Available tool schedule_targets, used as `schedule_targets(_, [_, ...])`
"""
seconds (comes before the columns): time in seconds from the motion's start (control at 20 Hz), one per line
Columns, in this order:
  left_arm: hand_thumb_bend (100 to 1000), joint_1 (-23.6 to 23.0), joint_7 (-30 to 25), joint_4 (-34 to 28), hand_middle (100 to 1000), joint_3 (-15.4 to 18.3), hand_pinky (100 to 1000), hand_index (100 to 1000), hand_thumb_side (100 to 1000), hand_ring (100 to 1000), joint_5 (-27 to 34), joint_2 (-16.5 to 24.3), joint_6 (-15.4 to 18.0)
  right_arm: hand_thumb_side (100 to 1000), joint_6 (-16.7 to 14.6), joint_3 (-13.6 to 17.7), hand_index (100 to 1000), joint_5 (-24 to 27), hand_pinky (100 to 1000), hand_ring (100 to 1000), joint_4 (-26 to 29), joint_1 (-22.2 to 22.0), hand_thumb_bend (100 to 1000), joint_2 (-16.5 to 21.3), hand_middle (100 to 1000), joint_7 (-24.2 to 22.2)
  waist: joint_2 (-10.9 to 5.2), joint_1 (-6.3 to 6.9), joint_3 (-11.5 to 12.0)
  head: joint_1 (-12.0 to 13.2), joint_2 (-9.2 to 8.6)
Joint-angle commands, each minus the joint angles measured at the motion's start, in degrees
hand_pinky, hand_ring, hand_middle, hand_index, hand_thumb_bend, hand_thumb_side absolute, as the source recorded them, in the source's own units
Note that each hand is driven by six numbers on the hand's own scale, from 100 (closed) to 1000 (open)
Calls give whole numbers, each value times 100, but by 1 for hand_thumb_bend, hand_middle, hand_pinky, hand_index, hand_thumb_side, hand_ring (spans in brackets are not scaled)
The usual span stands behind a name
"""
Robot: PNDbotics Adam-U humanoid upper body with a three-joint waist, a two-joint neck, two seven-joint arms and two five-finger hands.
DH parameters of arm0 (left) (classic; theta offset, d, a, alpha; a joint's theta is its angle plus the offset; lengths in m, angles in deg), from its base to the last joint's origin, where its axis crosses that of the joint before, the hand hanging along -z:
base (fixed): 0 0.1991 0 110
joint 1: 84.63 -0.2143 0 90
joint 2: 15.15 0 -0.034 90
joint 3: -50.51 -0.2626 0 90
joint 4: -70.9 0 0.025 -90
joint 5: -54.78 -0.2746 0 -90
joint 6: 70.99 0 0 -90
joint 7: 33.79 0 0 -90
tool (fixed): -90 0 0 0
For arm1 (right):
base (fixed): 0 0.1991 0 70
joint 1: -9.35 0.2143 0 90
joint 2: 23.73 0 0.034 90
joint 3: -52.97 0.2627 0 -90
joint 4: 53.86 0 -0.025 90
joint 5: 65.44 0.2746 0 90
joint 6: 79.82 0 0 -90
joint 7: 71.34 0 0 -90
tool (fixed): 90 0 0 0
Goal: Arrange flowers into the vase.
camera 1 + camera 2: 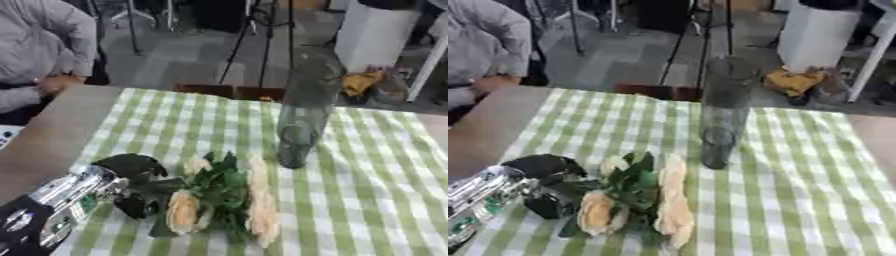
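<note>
The bunch of cream roses (219, 200) lies flat on the green checked tablecloth (367, 190), stems toward the robot's left, blooms fanning right and toward the near edge. The left hand (136, 187) has its fingers open at the stem ends. The tall glass vase (302, 117) stands upright just beyond the flowers, apart from them, holding nothing that can be made out.

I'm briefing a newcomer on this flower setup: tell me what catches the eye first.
The bunch of pale flowers with green leaves lies on the green checked tablecloth, near the front. The robot's left hand is at the stems from the left. The tall glass vase stands empty just behind the flowers.
</note>
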Motion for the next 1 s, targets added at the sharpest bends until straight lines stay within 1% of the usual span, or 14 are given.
schedule_targets(0.05, [276,115,77,19,697,56,574,809,318,703,-6,4,24,1000,18,23,857,43,755,835,89,58,100,80,837,-14,-69,9,-12,20,-76])
schedule_targets(0.1, [277,118,83,35,691,53,573,803,318,698,-31,-7,40,1000,24,23,857,44,755,835,89,57,100,76,837,-15,-68,10,-13,22,-78])
schedule_targets(0.15, [280,119,81,56,627,50,566,750,315,648,-55,-21,57,1000,29,24,857,47,755,835,89,57,100,74,837,-14,-67,11,-15,29,-83])
schedule_targets(0.25, [280,117,75,103,581,48,539,705,304,594,-108,-51,108,1000,32,27,857,56,754,834,89,57,100,73,835,-7,-65,13,-20,41,-91])
schedule_targets(0.35, [288,103,70,163,565,50,522,681,279,571,-161,-79,163,1000,34,32,857,66,754,833,89,59,100,71,835,7,-62,13,-29,49,-98])
schedule_targets(0.5, [270,75,80,262,537,60,488,663,269,533,-257,-112,240,1000,26,45,857,82,753,832,89,68,100,66,834,41,-55,12,-45,69,-109])
schedule_targets(0.55, [253,67,101,293,496,71,432,626,259,482,-291,-122,260,1000,23,48,857,87,753,831,89,71,100,65,834,51,-54,12,-48,73,-109])
schedule_targets(0.7, [224,40,208,393,447,100,354,583,243,421,-382,-169,313,1000,36,52,857,102,754,831,89,74,100,59,833,66,-47,13,-61,82,-115])
schedule_targets(0.75, [207,25,256,435,411,113,314,550,242,376,-392,-190,321,1000,41,56,857,105,754,831,89,74,100,56,833,69,-43,11,-67,83,-120])
schedule_targets(0.8, [190,8,306,480,385,122,294,527,243,348,-393,-215,325,1000,43,63,857,107,754,831,89,72,100,53,833,75,-40,7,-74,82,-120])
schedule_targets(0.85, [132,-4,354,523,341,129,255,486,252,299,-386,-235,325,1000,43,69,857,109,754,831,89,72,100,53,833,80,-38,4,-80,81,-121])
schedule_targets(0.9, [120,-17,410,566,322,140,234,466,252,273,-378,-253,309,1000,42,74,857,111,754,831,89,72,100,53,833,86,-36,0,-85,82,-124])
schedule_targets(0.95, [100,-25,465,604,278,144,189,424,239,216,-377,-269,292,1000,40,78,857,115,754,831,89,71,100,55,833,91,-35,-3,-89,84,-128])
schedule_targets(1.0, [100,-32,519,638,251,147,163,401,238,178,-389,-284,273,1000,39,84,856,119,754,830,89,69,100,56,833,98,-34,-7,-94,85,-130])
